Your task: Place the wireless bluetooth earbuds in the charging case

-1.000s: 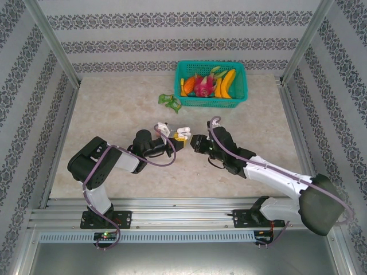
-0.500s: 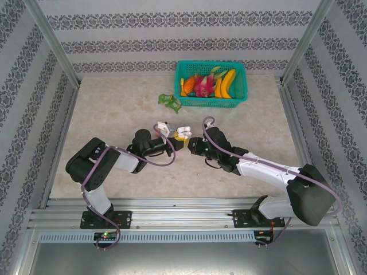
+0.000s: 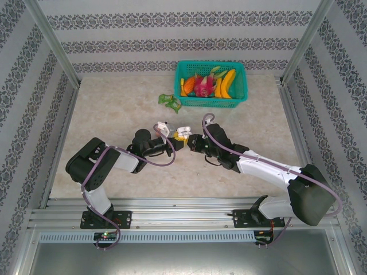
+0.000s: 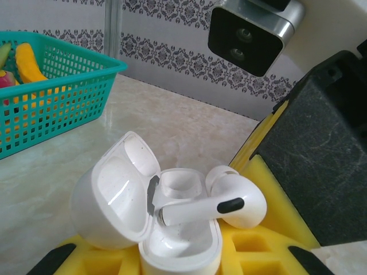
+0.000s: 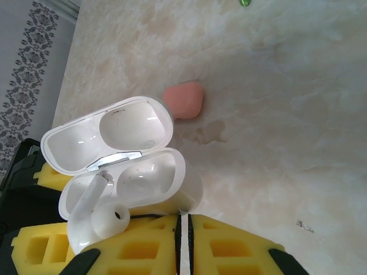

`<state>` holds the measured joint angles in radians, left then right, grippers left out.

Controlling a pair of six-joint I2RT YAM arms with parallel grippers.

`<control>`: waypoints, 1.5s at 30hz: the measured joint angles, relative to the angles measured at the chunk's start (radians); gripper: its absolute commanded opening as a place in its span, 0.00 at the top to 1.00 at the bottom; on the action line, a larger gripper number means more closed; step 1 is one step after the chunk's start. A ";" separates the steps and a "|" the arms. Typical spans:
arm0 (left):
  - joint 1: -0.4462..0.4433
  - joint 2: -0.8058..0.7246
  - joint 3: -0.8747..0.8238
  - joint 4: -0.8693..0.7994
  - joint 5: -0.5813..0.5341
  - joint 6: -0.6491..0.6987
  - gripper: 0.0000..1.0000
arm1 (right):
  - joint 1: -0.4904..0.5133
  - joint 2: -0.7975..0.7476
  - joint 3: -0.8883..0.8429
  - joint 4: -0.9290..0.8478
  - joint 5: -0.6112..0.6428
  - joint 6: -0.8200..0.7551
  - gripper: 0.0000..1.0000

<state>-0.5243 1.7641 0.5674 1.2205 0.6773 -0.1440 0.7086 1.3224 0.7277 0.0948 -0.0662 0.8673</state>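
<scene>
Your left gripper [image 3: 175, 142] clamps the open charging case [image 4: 183, 255], your right gripper [image 5: 180, 240] sits pinched empty beside the white earbud [image 4: 212, 206] lying askew across its opening; it looks light, hard and slick, so take the stem.

**Top external view:** the charging case [image 3: 182, 133] between the two arms is too small to resolve its lid, wells or contents.

**Left wrist view:** the lower edge cuts off the case base and the yellow pads [image 4: 252, 246] of the left gripper [image 4: 180, 264]. The white earbud [image 4: 213, 207] partly hides one well. The teal basket [image 4: 51, 97] is cut off at left.

**Right wrist view:** the lower edge cuts off the right gripper [image 5: 180, 246]. A salmon-pink object [image 5: 184, 100] lies on the bench [image 5: 275, 114]; case or bud cannot be told. A green item [image 5: 245, 3] is clipped at the top.
</scene>
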 measured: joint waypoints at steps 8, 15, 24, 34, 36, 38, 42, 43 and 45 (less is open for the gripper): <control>0.000 0.000 0.000 0.000 0.000 0.000 1.00 | 0.000 0.000 0.021 -0.026 -0.003 -0.011 0.86; 0.000 0.002 0.000 0.000 0.000 0.000 1.00 | -0.006 0.000 0.032 -0.042 -0.008 -0.011 0.86; 0.001 0.007 0.000 0.002 0.000 0.000 1.00 | -0.006 -0.009 0.044 -0.047 -0.013 -0.010 0.86; 0.000 0.016 0.000 0.001 0.012 0.000 1.00 | -0.006 -0.019 0.097 -0.015 -0.030 -0.007 0.86; 0.000 0.016 0.000 0.001 0.012 -0.001 1.00 | -0.006 -0.019 0.099 -0.009 -0.030 -0.007 0.86; 0.000 0.016 0.000 0.001 0.012 -0.002 1.00 | -0.006 -0.019 0.100 -0.008 -0.031 -0.007 0.85; 0.000 0.016 0.000 0.001 0.012 -0.005 1.00 | -0.006 -0.019 0.102 -0.007 -0.031 -0.007 0.85; 0.000 0.016 0.000 0.001 0.012 -0.006 1.00 | -0.006 -0.019 0.102 -0.008 -0.031 -0.007 0.85; 0.000 0.016 0.000 0.001 0.013 -0.009 1.00 | -0.006 -0.019 0.102 -0.008 -0.029 -0.007 0.84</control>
<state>-0.5243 1.7798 0.5678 1.2217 0.6899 -0.1528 0.7021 1.3029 0.8295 0.0868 -0.0956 0.8604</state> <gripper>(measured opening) 0.239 0.158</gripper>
